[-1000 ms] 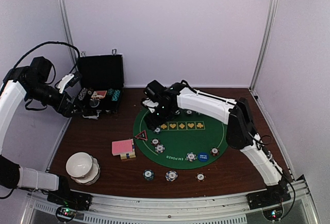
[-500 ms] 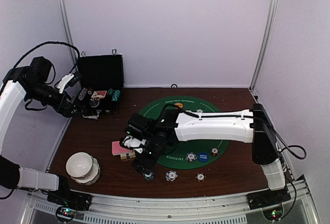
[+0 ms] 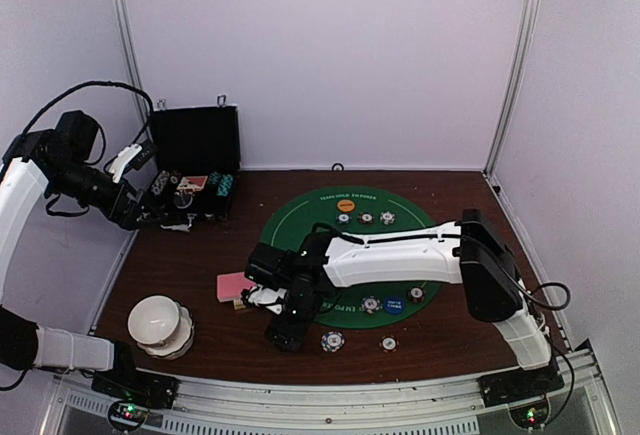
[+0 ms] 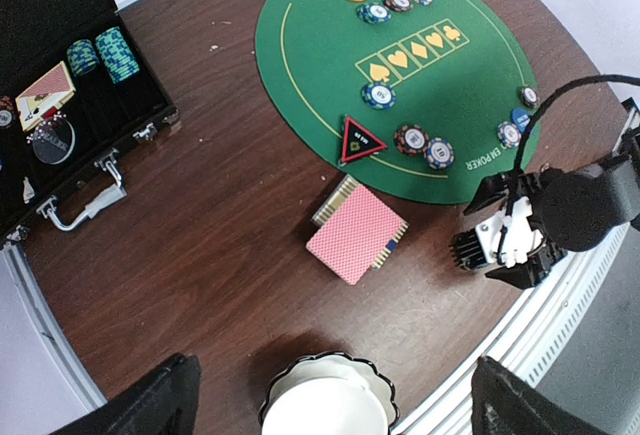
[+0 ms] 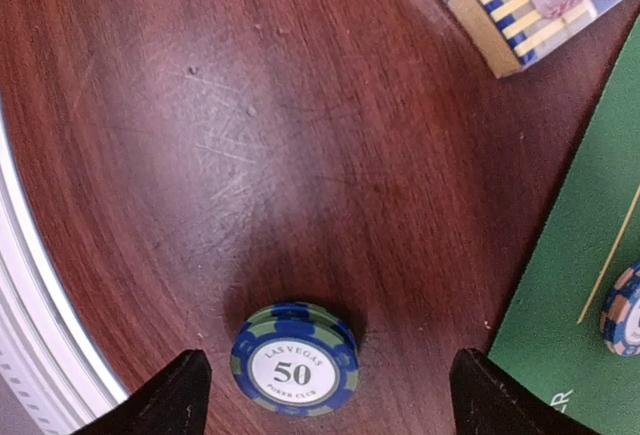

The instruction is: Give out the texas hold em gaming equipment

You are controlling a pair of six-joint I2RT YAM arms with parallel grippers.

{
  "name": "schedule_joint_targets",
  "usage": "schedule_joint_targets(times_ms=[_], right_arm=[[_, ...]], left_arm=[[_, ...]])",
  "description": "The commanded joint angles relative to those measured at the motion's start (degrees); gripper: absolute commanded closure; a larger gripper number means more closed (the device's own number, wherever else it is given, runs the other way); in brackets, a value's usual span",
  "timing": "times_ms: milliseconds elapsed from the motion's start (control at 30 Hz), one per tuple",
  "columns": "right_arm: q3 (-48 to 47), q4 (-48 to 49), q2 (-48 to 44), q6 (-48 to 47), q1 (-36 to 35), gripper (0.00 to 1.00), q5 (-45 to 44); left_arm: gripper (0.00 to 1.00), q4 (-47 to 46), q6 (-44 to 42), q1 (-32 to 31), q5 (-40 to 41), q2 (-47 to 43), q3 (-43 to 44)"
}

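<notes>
Poker chip marked 50 (image 5: 295,357), blue and green, lies flat on the bare wood close to the near edge of the counter (image 3: 200,255), a little left of its middle. It is just off the green mat (image 3: 400,255) and near the pink-backed card deck (image 3: 236,286).

The right gripper (image 5: 327,355) hangs over the chip with its fingers spread, one on each side, grasping nothing. The left gripper (image 4: 334,362) is also spread and empty, held up by the black case (image 3: 195,145) at the far-left corner.

The main risk, as I judge it, is the pinch itself. The chip is thin and flat against the wood. If the fingers close too high they may skim over its top; too low and they scrape the counter.

The chip also sits slightly nearer one finger than the other. That finger would probably touch first and shove it sideways, possibly towards the green mat.

Its rim looks doubled in the right wrist view. I cannot tell whether it is one chip or two stacked; if two, a grasp might lift only the upper one.

A wide sweep could also nudge the deck.
</notes>
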State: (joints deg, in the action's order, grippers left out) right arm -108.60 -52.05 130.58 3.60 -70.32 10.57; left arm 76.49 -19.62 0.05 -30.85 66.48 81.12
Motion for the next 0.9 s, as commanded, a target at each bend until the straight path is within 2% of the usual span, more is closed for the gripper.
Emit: schedule_joint_targets(times_ms=[0,167,333,667,867], right_arm=[[-0.5,-0.3,1.2,-1.0,0.0,0.15,1.8],[0.3,-0.4,1.4,-1.1,-0.4,0.2,2.8],[0.7,-0.5,1.4,-1.2,-1.0,0.32,2.1],[1.2,-1.4,0.8,-1.1,-1.2,0.46,0.4],[0.7,-1.4,-0.6,-1.1,-1.3,0.59,0.1]], left_arm=[[0.02,-0.1,-0.3,0.4,-0.4,-0.6,1.5],[0.02,-0.1,-0.3,0.4,-0.5,-0.3,1.7],[0.02,-0.1,-0.3,0.4,-0.6,-0.3,1.6],[0.02,0.0,-0.3,0.4,-0.6,-0.6,1.5],[0.02,-0.1,-0.3,0.4,-0.6,-0.6,1.5]])
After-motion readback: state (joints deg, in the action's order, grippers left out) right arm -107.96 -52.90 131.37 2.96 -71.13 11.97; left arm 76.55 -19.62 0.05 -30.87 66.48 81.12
